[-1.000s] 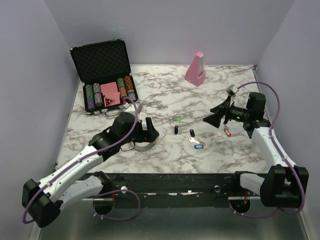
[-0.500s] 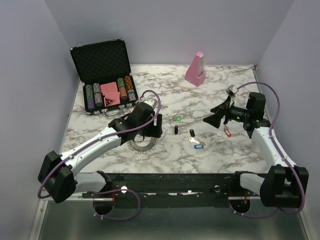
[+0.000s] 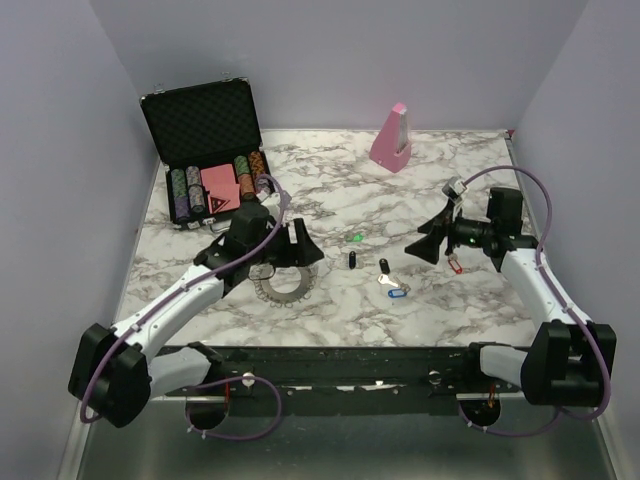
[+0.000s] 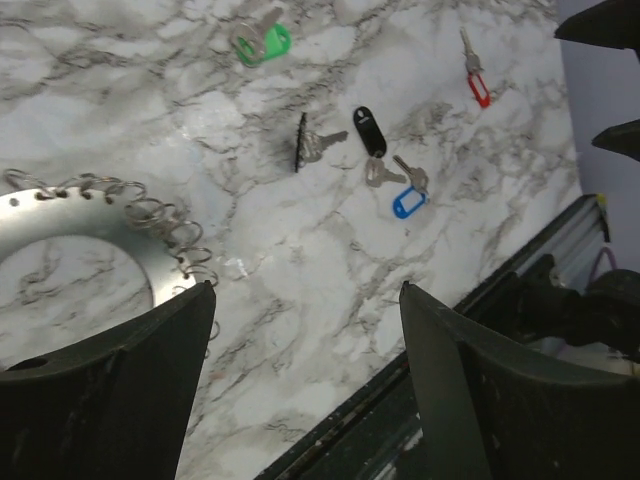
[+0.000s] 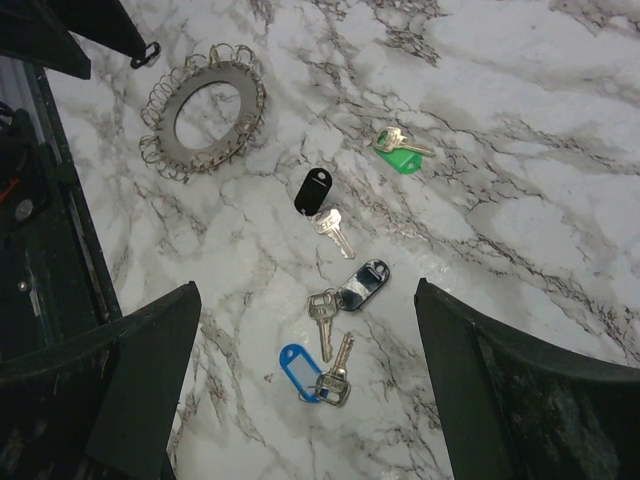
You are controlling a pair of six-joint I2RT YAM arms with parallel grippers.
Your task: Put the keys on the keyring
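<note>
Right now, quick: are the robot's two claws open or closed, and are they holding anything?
Left gripper: open, holding nothing.
Right gripper: open, holding nothing.

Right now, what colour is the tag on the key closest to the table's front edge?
Blue. The tag shows best in the right wrist view.

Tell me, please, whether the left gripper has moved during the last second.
Yes. The left gripper has shifted back toward the chip case, uncovering more of the keyring.
</note>
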